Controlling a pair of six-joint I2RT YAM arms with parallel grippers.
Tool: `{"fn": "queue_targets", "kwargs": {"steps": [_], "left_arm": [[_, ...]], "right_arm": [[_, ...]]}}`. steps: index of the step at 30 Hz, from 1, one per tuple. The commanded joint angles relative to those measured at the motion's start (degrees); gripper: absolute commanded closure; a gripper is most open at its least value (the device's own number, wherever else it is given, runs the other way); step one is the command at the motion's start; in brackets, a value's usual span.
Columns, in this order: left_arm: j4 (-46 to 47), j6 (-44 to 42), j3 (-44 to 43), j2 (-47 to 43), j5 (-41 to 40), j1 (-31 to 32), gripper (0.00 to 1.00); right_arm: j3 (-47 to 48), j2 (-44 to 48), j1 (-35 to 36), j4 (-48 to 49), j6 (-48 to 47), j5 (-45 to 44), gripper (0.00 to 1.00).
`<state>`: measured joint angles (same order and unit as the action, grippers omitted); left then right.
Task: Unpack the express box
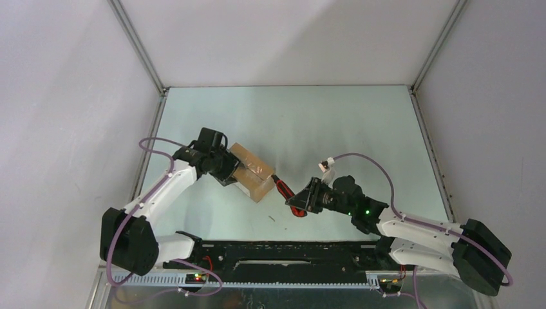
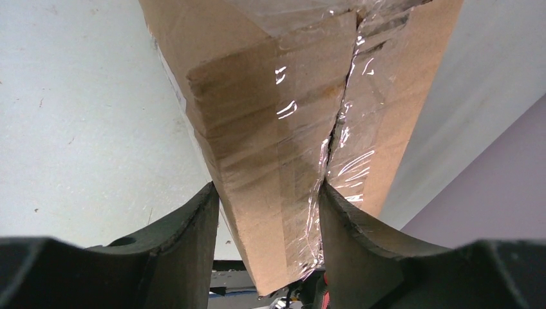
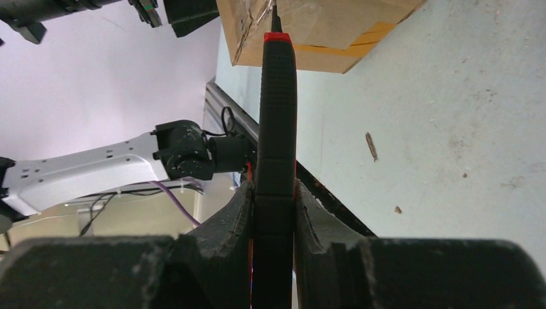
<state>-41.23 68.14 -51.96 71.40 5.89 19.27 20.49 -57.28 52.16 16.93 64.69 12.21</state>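
Ideally, the left gripper pinching the brown cardboard carton holds firm while the right gripper's clamped red-handled knife slices its clear tape.

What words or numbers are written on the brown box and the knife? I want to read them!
None can be read. The express box shows brown cardboard under shiny clear tape, a yellow-orange strip and a white patch, and the knife handle is plain black and red.
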Motion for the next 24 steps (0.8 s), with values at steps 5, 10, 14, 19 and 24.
{"fn": "queue_targets", "kwargs": {"steps": [5,10,14,19,24], "left_arm": [[4.2,1.7,2.3,-1.8,3.6,0.1,0.61],[5.8,2.2,2.9,-2.1,5.2,-0.2,0.63],[7.1,2.5,3.8,-2.1,6.6,-0.9,0.66],[7.7,2.6,4.3,-2.6,7.3,-1.5,0.69],[7.2,1.8,4.4,-3.0,7.3,-2.3,0.73]], "right_arm": [[-2.9,-3.6,-1.8,17.9,5.9,5.1,1.00],[-3.9,-5.8,-2.3,24.7,7.4,7.9,1.00],[-5.6,-7.4,-2.5,31.6,9.8,9.2,1.00],[-6.1,-8.1,-2.6,33.9,10.9,10.1,1.00],[-6.1,-7.6,-3.0,34.4,11.2,10.3,1.00]]}}
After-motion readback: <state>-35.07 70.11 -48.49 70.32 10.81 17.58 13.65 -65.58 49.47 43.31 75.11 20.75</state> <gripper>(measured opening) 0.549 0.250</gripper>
